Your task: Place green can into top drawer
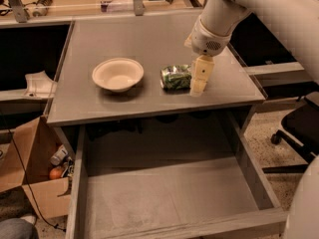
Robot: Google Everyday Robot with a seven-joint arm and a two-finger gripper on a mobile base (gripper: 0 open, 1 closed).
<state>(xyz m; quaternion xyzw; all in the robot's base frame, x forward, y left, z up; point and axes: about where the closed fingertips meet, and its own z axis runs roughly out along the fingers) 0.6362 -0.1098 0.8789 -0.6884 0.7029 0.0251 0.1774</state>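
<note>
Green can (174,77) down on its side on the grey table (149,34), not upright. Long axis runs roughly across the view, one end aimed at the gripper (198,81). Gripper hangs nose-down from the white arm (234,9), right at that end of the can, touching or just short of it (cannot say which). Whether the gripper is spread or closed cannot be told; nothing shows it holding the can. From the gripper, the can lies directly to the side that faces the cream bowl (117,73); the bowl sits further out along that same line, apart from the can. Top drawer (169,198) pulled fully open below and nearer the camera than the gripper, bottom bare. Brown cardboard box (30,153) on the floor, well off beyond the bowl side. Judgement: pick not yet made. The coming move turns on the can's lie: the gripper looks to be at the can's end, so a shift sideways over the barrel, closing across the long axis, seems needed. Only one arm, so no choice there. A nudge could roll the can.
</note>
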